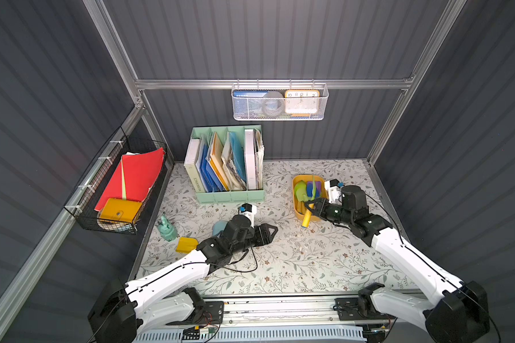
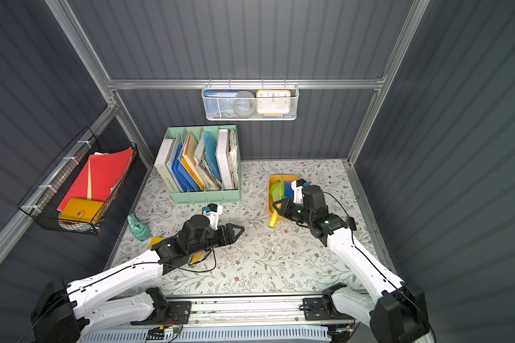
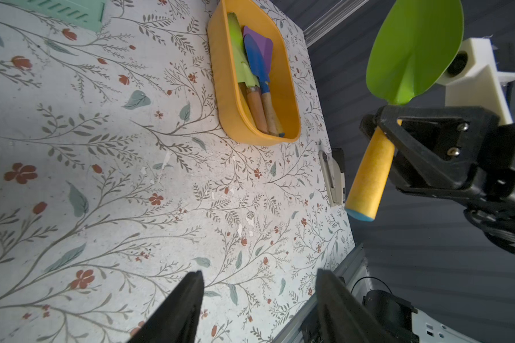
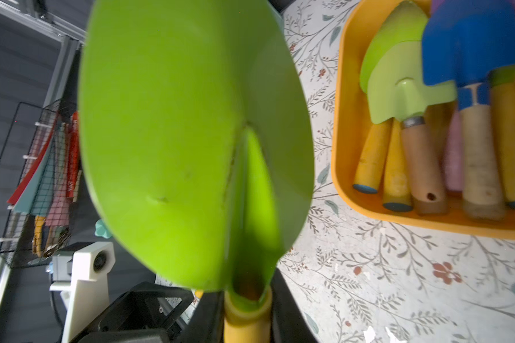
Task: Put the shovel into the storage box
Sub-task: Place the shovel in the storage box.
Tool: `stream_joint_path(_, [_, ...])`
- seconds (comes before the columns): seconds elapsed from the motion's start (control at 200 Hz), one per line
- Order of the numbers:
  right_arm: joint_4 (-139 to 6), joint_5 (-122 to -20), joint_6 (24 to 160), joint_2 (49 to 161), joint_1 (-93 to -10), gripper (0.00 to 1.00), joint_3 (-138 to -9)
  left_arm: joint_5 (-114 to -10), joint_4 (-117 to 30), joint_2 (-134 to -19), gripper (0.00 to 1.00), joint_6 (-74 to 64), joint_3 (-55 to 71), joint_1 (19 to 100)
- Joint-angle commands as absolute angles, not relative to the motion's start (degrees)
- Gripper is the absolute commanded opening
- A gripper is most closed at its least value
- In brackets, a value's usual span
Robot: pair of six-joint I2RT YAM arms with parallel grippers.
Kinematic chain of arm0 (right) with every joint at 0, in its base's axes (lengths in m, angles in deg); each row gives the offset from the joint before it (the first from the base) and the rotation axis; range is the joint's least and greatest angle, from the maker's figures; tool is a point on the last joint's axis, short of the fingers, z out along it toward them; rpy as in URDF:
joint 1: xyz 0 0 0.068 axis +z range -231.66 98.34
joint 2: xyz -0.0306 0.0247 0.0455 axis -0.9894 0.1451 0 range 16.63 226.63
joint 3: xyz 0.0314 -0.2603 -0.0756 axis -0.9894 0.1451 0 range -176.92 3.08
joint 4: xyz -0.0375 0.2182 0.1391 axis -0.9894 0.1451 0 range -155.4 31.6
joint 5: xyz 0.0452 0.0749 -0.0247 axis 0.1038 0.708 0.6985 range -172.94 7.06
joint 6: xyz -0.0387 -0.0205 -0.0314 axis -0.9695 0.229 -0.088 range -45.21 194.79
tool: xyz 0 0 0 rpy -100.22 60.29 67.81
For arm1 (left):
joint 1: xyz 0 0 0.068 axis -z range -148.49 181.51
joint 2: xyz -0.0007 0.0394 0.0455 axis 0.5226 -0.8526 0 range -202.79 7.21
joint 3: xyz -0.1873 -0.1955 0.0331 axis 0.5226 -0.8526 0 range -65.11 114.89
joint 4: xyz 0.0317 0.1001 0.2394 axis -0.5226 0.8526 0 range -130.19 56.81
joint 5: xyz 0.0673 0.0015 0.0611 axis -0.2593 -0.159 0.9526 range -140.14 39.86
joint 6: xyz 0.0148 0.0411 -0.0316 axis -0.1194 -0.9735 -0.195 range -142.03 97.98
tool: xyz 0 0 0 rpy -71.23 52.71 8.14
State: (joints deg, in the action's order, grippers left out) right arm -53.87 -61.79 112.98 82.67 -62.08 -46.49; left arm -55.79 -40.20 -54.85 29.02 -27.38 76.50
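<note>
The right gripper [image 1: 312,205] is clamped on the shovel [image 3: 411,59] at the top of its yellow handle, just under the green blade. It holds the shovel in the air over the front end of the storage box [image 3: 228,101], which sits near the worktop's [image 1: 280,261] right edge, toward the back. The box is crowded — a blue shovel [image 3: 257,59] and a light-green shovel [image 3: 240,56] lie inside, handles side by side. A stapler [image 3: 333,178] lies by the right edge. The left gripper [image 3: 259,274] hovers mid-worktop, jaws apart and empty. A mint file holder [image 1: 229,196] stands at the back edge.
</note>
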Motion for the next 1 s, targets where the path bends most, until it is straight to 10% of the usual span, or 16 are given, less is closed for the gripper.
stream_joint_path(0.0, [-45.5,-67.8,107.0,85.3,-63.3,0.17,-51.0,-53.8,-37.7,-55.2,0.65,29.4,-26.4,76.3])
stream_joint_path(0.996, [-23.2,-90.7,91.1,124.7,-64.4,0.21,-85.1,-51.2,-32.2,-58.3,0.65,32.0,-26.2,75.9])
